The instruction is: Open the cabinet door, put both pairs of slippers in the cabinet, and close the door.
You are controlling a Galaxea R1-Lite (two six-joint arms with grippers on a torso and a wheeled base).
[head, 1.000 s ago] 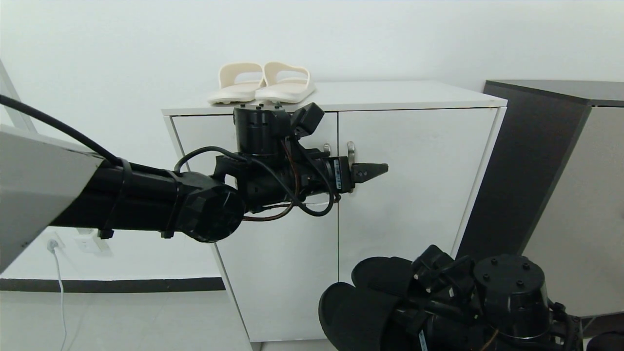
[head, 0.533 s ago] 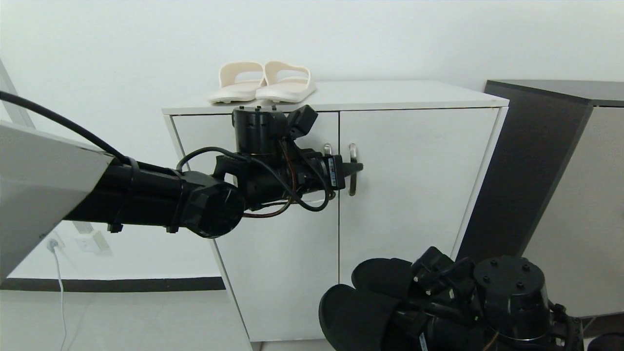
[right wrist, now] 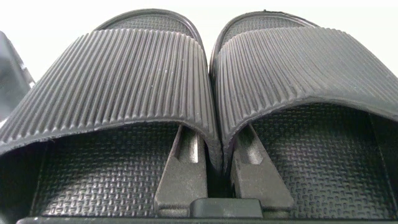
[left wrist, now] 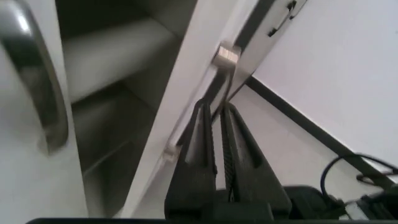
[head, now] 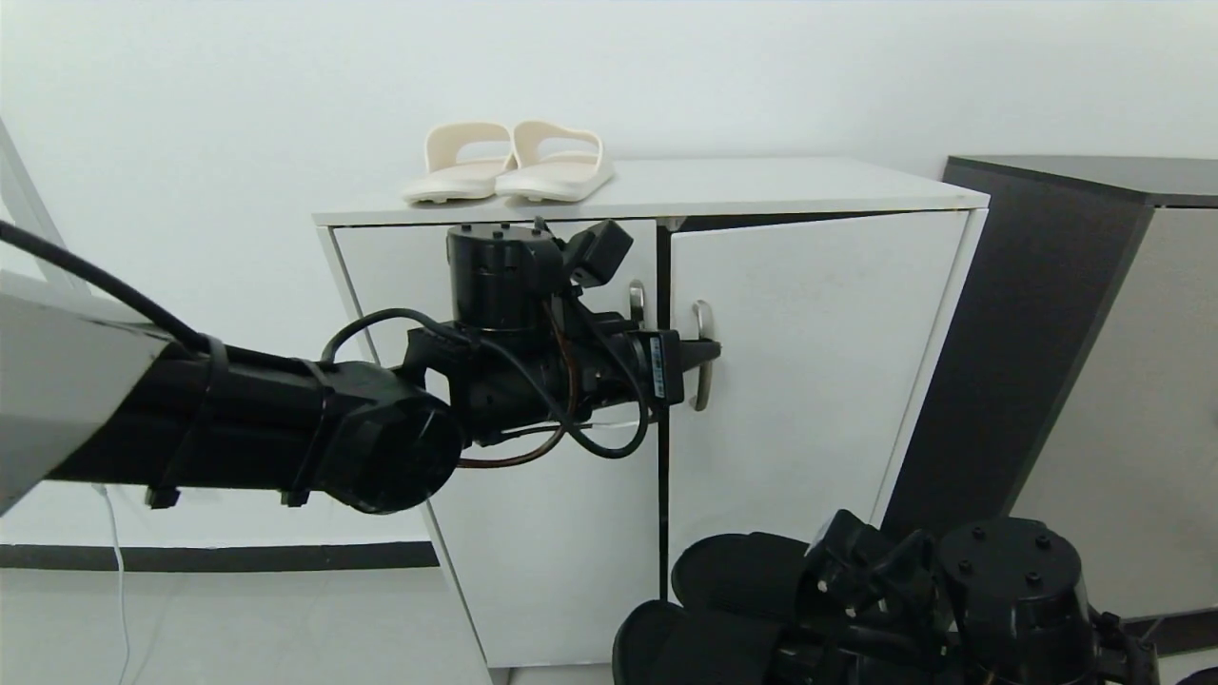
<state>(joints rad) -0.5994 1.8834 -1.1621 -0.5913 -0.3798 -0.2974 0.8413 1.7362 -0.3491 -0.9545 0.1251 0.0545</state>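
Observation:
The white cabinet (head: 809, 185) has two doors. Its right door (head: 809, 400) stands slightly ajar, with a dark gap along its top and inner edge. My left gripper (head: 709, 350) is shut, its thin fingers against the right door's metal handle (head: 702, 357). In the left wrist view the gripper (left wrist: 216, 106) lies along the door's edge, beside a handle (left wrist: 37, 93) and inner shelves (left wrist: 112, 50). A cream pair of slippers (head: 509, 166) rests on the cabinet top. Low in front, my right gripper (right wrist: 216, 134) is shut on the black pair of slippers (head: 723, 599) (right wrist: 143, 68), pinching their adjoining inner sides.
A dark grey unit (head: 1047, 333) stands close to the cabinet's right side. The left door (head: 533, 523) is closed. A wall socket cable (head: 119, 580) hangs at the far left above a black baseboard strip (head: 219, 555).
The left gripper drew back from past the handle and the right door swung out a little. The right arm with the black slippers sits slightly lower.

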